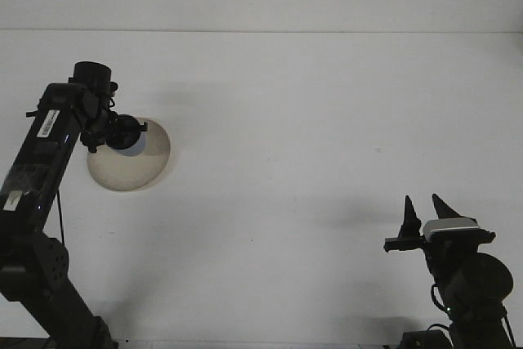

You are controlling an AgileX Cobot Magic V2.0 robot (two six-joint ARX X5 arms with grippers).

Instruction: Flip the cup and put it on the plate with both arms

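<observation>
A cream round plate (139,165) lies on the white table at the left. My left gripper (122,134) is over the plate's upper part, shut on a small pale blue cup (131,144) that pokes out to the right of the black fingers. Whether the cup touches the plate I cannot tell. The left gripper (45,153) covers the plate's upper left edge. My right gripper (426,210) stands at the lower right, far from the plate, open with its two pointed fingers up and nothing between them.
The white table (310,120) runs to a far edge near the top of the view, where a pale wall begins. The left arm's base stands at the lower left corner.
</observation>
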